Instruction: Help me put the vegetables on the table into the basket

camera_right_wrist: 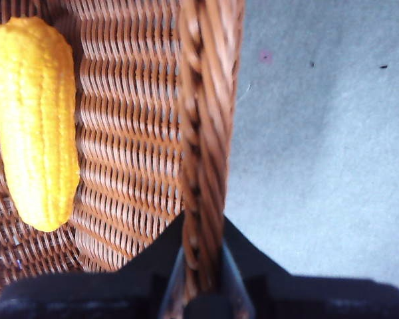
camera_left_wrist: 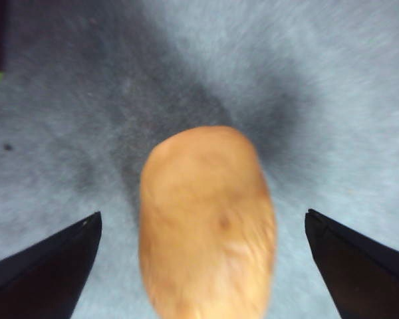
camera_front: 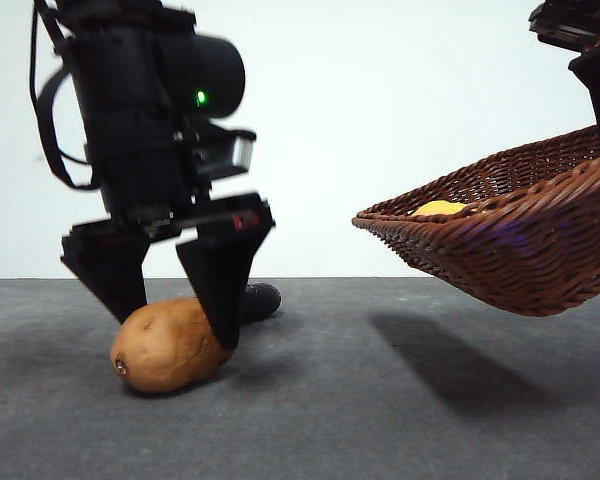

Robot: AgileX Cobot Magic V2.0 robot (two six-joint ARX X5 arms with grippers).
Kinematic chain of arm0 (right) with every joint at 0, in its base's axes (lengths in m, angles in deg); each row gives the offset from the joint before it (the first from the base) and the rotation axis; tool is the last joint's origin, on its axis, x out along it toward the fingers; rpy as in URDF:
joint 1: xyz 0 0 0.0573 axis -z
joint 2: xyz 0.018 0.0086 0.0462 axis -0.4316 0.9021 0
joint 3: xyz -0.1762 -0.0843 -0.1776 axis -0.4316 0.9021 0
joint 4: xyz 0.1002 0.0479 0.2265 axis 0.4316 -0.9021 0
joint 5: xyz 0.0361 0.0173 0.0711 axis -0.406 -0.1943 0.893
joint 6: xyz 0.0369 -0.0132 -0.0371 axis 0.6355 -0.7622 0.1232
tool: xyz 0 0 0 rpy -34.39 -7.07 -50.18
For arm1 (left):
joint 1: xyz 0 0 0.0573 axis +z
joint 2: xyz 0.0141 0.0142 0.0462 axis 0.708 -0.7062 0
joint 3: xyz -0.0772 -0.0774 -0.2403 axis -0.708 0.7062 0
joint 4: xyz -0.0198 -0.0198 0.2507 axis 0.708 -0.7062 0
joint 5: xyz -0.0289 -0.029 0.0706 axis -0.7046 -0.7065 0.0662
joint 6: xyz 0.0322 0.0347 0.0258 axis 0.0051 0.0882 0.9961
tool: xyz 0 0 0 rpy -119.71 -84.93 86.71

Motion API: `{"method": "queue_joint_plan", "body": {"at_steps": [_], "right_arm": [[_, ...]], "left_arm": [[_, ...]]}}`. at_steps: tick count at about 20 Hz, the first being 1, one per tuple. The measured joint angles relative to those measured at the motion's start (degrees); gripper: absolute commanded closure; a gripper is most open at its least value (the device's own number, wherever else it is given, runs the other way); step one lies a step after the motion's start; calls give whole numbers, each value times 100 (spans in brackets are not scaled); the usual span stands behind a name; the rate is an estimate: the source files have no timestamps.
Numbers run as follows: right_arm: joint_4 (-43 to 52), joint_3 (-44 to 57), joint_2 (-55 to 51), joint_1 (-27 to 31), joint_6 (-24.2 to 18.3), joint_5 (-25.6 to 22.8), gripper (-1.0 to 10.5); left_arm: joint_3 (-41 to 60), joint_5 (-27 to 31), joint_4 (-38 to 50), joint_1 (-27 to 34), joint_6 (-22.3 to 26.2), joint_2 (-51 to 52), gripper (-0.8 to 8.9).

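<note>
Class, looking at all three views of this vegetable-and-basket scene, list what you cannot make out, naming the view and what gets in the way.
- Eggplant: front view, mostly hidden behind the potato and the left gripper; left wrist view, only a sliver at the edge.
- Corn: front view, only its top shows above the basket rim.
- Potato's near end: left wrist view, blurred and cut off.
- Right gripper: front view, cut off at the corner.

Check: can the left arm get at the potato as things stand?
Probably yes. The left gripper is open, with one jaw on each side of the potato, which lies on the table. Nothing sits between them. The eggplant lies behind, out of the way.
</note>
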Motion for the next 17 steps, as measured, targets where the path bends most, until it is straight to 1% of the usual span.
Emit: {"method": "queue_joint_plan", "body": {"at_steps": [1, 4, 5, 9, 11, 14, 17], "right_arm": [[-13, 0, 0, 0, -22, 0, 963], [-22, 0, 0, 0, -57, 2, 962], [-22, 0, 0, 0, -59, 0, 963], [-28, 0, 0, 0, -61, 0, 963], [-26, 0, 0, 0, -59, 0, 962], [-26, 0, 0, -2, -59, 2, 963], [-22, 0, 0, -7, -42, 2, 963]], "left_arm": [[0, 2, -2, 0, 0, -98, 379], [4, 46, 0, 0, 2, -221, 799], [4, 46, 9, 0, 2, -216, 822], [4, 7, -28, 0, 2, -162, 822], [0, -170, -133, 0, -7, 61, 822], [-17, -907, -111, -20, -293, 715, 822], [-44, -1840, 341, -249, -780, 1436, 822]]}}
